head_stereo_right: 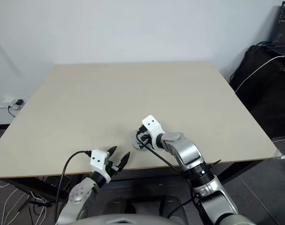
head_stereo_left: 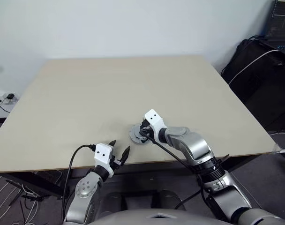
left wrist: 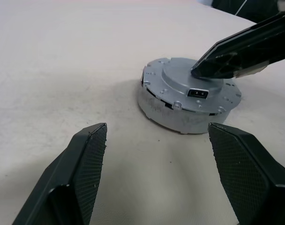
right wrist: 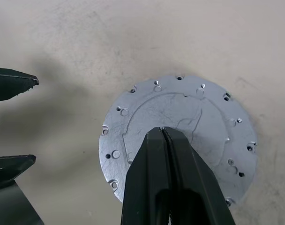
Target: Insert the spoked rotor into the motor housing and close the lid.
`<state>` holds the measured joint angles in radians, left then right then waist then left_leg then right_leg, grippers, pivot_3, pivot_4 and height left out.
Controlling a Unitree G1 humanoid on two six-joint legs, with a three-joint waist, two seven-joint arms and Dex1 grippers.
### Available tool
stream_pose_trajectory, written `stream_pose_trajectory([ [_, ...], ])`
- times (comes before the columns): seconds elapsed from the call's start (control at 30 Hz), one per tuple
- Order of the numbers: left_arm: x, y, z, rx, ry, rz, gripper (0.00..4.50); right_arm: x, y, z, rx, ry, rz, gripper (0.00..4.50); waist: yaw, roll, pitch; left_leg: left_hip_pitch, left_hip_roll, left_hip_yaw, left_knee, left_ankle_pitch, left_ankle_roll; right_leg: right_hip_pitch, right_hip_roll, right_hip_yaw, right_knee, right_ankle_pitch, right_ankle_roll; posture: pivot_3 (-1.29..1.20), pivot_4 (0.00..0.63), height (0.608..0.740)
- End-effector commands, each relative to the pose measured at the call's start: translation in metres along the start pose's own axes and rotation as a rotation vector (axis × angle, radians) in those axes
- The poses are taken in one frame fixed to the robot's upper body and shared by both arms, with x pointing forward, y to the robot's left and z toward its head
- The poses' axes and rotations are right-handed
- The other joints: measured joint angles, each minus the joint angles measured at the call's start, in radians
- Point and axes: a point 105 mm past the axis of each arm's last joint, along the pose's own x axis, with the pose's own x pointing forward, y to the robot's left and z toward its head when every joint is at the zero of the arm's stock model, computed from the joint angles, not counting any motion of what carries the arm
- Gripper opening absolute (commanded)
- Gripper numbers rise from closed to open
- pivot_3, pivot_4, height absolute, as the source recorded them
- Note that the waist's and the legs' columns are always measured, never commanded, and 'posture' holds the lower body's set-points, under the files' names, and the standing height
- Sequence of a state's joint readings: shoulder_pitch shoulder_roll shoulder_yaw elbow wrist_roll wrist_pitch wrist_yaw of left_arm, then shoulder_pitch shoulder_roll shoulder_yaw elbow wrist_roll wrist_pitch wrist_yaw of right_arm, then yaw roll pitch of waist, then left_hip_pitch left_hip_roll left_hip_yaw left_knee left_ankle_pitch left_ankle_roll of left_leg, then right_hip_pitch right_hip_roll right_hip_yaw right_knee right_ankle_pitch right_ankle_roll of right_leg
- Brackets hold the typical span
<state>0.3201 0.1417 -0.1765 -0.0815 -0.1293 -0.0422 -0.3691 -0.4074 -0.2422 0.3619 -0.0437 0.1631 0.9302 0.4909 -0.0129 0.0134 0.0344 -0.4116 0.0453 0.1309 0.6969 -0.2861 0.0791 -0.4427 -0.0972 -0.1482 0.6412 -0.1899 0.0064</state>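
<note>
Left gripper (head_stereo_left: pixel 119 153): fingers spread, empty, at near desk (head_stereo_left: pixel 63 103) edge. Lid (left wrist: pixel 189 91): seated on motor housing (left wrist: pixel 180 117), just beyond. Right gripper (left wrist: pixel 203 69): fingers pressed together, tips on lid's hub. Risk: off-centre push tilts lid or slides housing.

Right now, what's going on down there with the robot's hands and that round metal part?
Right gripper fingers shut, tips on the lid. Left gripper open, hanging short of it. Lid sits closed on the motor housing. Nothing in the way.

Even, soft indoor light on the table (head_stereo_left: pixel 86 93); faint shadows (none hard), no glare, wrist views sharp.
</note>
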Motion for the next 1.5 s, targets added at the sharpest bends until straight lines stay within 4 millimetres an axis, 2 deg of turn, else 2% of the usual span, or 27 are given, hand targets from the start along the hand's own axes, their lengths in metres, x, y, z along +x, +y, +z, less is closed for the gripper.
stream_pose_trajectory([
  [0.03, 0.001, -0.001, 0.015, 0.019, -0.050, -0.003, 3.66, -0.006, -0.004, 0.012, -0.057, -0.107, 0.005, 0.21, 0.001, 0.000, 0.000, 0.000, 0.000, 0.000, 0.000, 0.000, 0.000, 0.000, 0.000, 0.000, 0.000, 0.000, 0.000, 0.00, 0.000, 0.740],
  [0.1, 0.001, -0.001, 0.015, 0.019, -0.050, -0.004, 3.66, -0.011, -0.004, 0.019, -0.089, -0.183, 0.027, 0.61, 0.001, 0.000, 0.000, 0.000, 0.000, 0.000, 0.000, 0.000, 0.000, 0.000, 0.000, 0.000, 0.000, 0.000, 0.000, 0.00, 0.000, 0.740],
  [0.23, 0.002, -0.001, 0.015, 0.020, -0.048, -0.007, 3.66, -0.016, -0.007, 0.019, -0.132, -0.226, 0.056, 1.98, 0.000, 0.000, 0.000, 0.000, 0.000, 0.000, 0.000, 0.000, 0.000, 0.000, 0.001, 0.000, 0.000, 0.000, 0.000, 0.00, 0.000, 0.740],
  [0.47, 0.003, 0.000, 0.016, 0.023, -0.049, -0.010, 3.66, -0.013, -0.007, 0.014, -0.149, -0.233, 0.110, 4.30, 0.001, 0.000, 0.000, 0.000, 0.000, 0.000, 0.000, 0.000, 0.000, 0.000, 0.001, 0.000, 0.000, 0.000, 0.000, 0.00, 0.000, 0.740],
  [0.5, 0.003, 0.001, 0.016, 0.023, -0.049, -0.009, 3.66, -0.011, -0.007, 0.013, -0.153, -0.227, 0.119, 4.49, 0.001, 0.000, 0.000, 0.000, 0.000, 0.000, 0.000, 0.000, 0.000, 0.000, 0.001, 0.000, 0.000, 0.000, 0.000, 0.00, 0.000, 0.740],
  [1.03, -0.001, 0.003, 0.019, 0.026, -0.050, 0.010, 3.66, 0.010, -0.015, 0.005, -0.139, -0.170, 0.127, 4.49, 0.001, 0.000, 0.000, 0.000, 0.000, 0.001, 0.000, 0.001, 0.000, 0.000, 0.001, 0.001, 0.001, 0.000, 0.000, 0.00, 0.000, 0.740],
  [1.13, -0.002, 0.003, 0.018, 0.026, -0.049, 0.013, 3.66, 0.010, -0.014, 0.003, -0.115, -0.169, 0.130, 3.91, 0.001, 0.000, 0.000, 0.000, 0.000, 0.001, 0.000, 0.001, 0.000, 0.000, 0.001, 0.001, 0.001, 0.000, 0.000, 0.00, 0.000, 0.740],
  [1.2, -0.003, 0.003, 0.019, 0.025, -0.049, 0.016, 3.66, 0.008, -0.015, 0.004, -0.096, -0.183, 0.121, 3.28, 0.001, 0.000, 0.000, 0.000, 0.000, 0.001, 0.000, 0.001, 0.000, 0.000, 0.001, 0.001, 0.001, 0.000, 0.000, 0.00, 0.000, 0.740],
  [1.5, -0.001, 0.002, 0.018, 0.024, -0.048, 0.009, 3.66, 0.005, -0.013, 0.001, -0.084, -0.191, 0.095, 3.22, 0.002, 0.000, 0.000, 0.000, 0.000, 0.000, 0.000, 0.001, 0.000, 0.000, 0.001, 0.001, 0.001, 0.000, 0.000, 0.00, 0.000, 0.740],
])
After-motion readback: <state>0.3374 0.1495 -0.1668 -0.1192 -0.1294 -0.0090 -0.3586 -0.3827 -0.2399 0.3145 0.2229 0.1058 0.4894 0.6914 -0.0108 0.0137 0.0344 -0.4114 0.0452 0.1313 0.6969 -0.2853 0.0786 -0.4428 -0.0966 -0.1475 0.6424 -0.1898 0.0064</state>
